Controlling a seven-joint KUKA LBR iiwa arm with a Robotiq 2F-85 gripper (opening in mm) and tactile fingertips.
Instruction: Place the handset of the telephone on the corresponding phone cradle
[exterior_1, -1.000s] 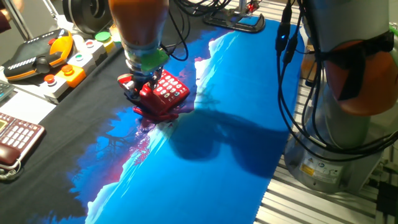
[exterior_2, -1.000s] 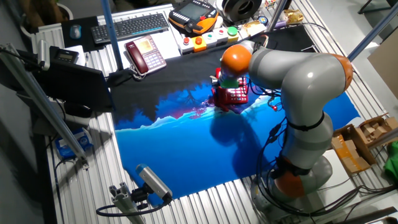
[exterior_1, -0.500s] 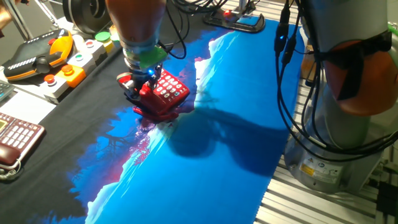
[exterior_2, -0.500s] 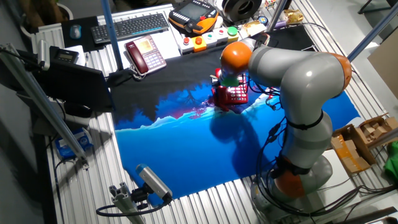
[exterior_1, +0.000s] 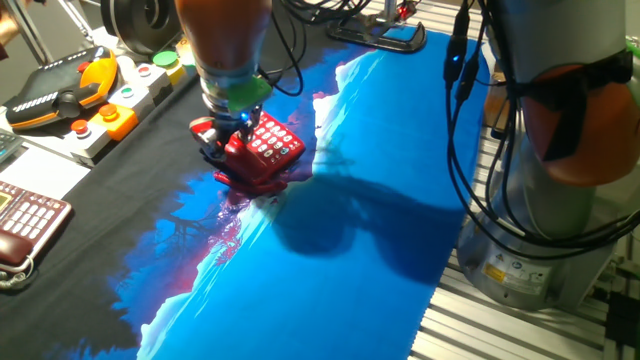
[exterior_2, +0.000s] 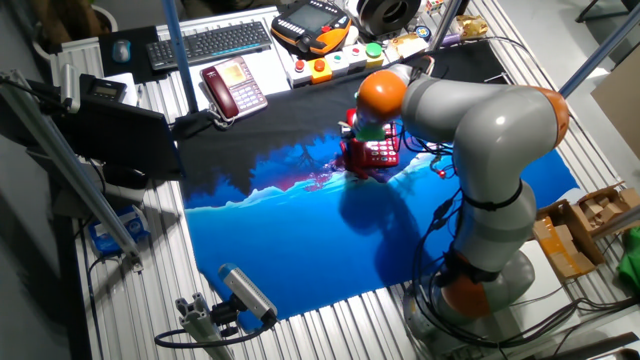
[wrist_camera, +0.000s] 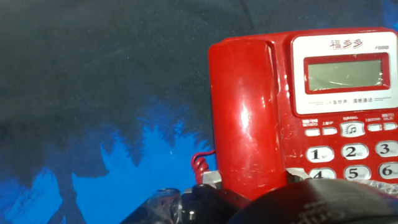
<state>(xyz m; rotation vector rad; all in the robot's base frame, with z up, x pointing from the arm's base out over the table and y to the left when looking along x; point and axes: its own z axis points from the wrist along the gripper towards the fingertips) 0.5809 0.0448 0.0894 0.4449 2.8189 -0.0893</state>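
Here, the handset (wrist_camera: 244, 115) is lying along the cradle (wrist_camera: 216, 93) on the left side of the telephone (wrist_camera: 345, 99), beside the keypad, so I am judging it seated. I am gripping it between my fingers (exterior_1: 222, 138). Since half a second ago, nothing is noticeably shifting.

A maroon phone (exterior_2: 233, 84), a keyboard (exterior_2: 208, 43) and an orange handheld device (exterior_1: 62, 85) lie near the blue cloth (exterior_1: 330, 260).
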